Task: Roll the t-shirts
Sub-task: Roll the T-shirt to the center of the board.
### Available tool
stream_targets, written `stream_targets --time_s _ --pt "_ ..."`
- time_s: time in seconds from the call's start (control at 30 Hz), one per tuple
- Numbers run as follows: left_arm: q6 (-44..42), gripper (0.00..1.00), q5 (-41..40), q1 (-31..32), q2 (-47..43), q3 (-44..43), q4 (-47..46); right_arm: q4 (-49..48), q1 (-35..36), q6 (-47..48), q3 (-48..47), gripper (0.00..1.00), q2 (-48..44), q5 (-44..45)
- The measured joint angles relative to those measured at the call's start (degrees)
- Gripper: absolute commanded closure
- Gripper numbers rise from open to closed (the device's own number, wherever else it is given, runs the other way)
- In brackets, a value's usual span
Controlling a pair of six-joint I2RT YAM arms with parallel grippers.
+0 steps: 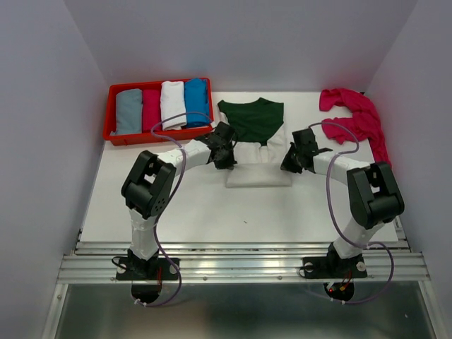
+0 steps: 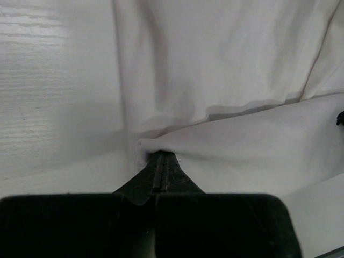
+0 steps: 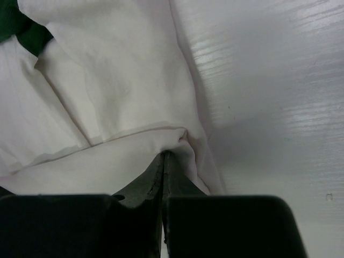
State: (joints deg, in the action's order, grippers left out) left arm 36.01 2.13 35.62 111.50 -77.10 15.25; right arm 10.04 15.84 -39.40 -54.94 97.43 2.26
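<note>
So the cream t-shirt [image 1: 258,174] lay in the middle of the bench [image 1: 198,212], dark green neck end toward the far side and the near part folded over into a thicker white band. The left tool [image 2: 161,157] was pinched fully closed on the left edge of that fold. The right tool [image 3: 165,154] was clamped the same way on the right edge, and each had a little nub of cloth bunched at its tips. It looked like thin, floppy cotton: light, no stiffness, and likely to sag and wrinkle between the two holds. I'd reckon holding the doubled edge at both sides is what keeps a roll even. The pink t-shirt [image 1: 355,120] sat heaped at the far right corner, well apart. A red tray [image 1: 120,138] at far left held four rolled bundles [image 1: 172,104]. No brand, label or writing I could read anywhere.
</note>
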Motion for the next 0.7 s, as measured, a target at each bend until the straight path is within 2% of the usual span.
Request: stream_targets --time_s 0.2,0.43,0.53,0.7 --pt "-0.66 1.00 -0.07 -0.20 -0.11 -0.52 0.22 0.76 0.00 0.63 -0.13 0.99 -2.29 0.15" --pt "-0.66 1.00 -0.42 1.46 -3.21 -0.52 0.68 0.35 2.89 0.00 -0.09 0.99 -11.87 -1.46" --pt "-0.39 1.00 -0.31 2.60 -3.48 -0.63 0.55 -0.76 5.77 -0.72 -0.09 0.99 -11.06 -2.82" --pt "0.26 1.00 -0.87 3.23 -3.32 -0.61 0.66 -2.38 9.46 -1.57 -0.09 0.99 -3.74 -5.75"
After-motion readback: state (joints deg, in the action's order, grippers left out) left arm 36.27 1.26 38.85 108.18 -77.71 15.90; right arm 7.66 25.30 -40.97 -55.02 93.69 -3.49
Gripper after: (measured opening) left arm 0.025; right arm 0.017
